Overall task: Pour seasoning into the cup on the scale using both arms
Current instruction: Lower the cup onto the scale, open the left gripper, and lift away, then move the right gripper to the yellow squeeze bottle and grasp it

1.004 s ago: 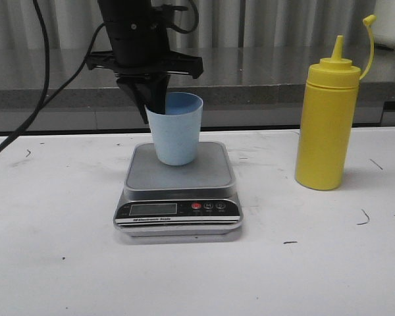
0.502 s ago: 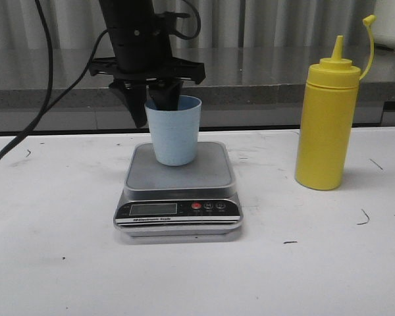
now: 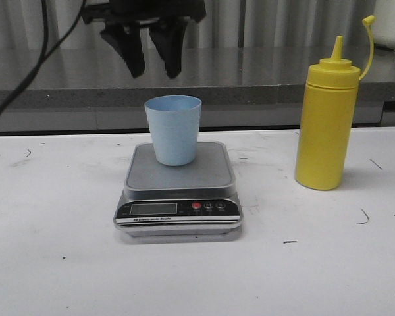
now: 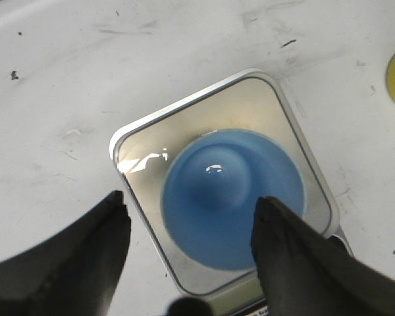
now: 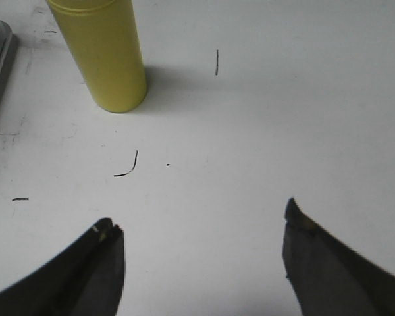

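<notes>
cup (image 3: 174, 130): upright on scale (image 3: 178, 191), frame centre, looks empty | seasoning (image 3: 327, 125): upright, right side, uncapped | left gripper (image 3: 153, 56): spread, above cup, holding nothing | right gripper (image 5: 201, 240): spread, holding nothing

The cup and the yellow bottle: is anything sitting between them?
No. In the front view, only the scale's bare platform edge and bare white table lie between the cup and the bottle.

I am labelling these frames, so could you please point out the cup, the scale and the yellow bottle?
cup (image 3: 175, 135), front view, on its side wall.
scale (image 3: 210, 172), front view, on its bare platform.
yellow bottle (image 3: 324, 131), front view, on its body.
</notes>
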Controlling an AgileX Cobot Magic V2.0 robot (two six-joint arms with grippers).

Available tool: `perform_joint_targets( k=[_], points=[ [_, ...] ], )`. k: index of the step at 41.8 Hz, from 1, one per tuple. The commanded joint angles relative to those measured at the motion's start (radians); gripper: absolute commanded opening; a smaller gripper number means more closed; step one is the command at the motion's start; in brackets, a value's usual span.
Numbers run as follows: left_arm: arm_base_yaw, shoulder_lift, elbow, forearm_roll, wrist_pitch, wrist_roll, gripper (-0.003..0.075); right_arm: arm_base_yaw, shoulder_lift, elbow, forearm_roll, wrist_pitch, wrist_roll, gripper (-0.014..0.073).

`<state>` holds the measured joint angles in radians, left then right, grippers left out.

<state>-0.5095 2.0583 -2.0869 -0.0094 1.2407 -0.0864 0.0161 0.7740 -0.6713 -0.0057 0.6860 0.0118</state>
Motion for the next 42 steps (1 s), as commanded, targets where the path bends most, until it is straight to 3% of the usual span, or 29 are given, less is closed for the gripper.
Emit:
perform_joint_targets(
  k=[1, 17, 32, 42],
  points=[
    [-0.006, -0.150, 0.030, -0.009, -0.034, -0.009, 0.0407, -0.004, 0.000, -0.026, -0.013, -0.058, -0.012, 0.0528],
    [-0.006, -0.535, 0.506, 0.036, -0.230, -0.004, 0.0407, -0.004, 0.000, -0.026, -0.013, -0.058, -0.012, 0.0528],
    [-0.006, -0.906, 0.901, 0.063, -0.283, -0.004, 0.0407, -0.004, 0.000, -0.026, -0.013, -0.058, -0.012, 0.0528],
    [-0.006, -1.109, 1.070, 0.065, -0.300, -0.004, 0.0407, -0.004, 0.000, -0.026, -0.013, -0.058, -0.012, 0.0528]
  ],
)
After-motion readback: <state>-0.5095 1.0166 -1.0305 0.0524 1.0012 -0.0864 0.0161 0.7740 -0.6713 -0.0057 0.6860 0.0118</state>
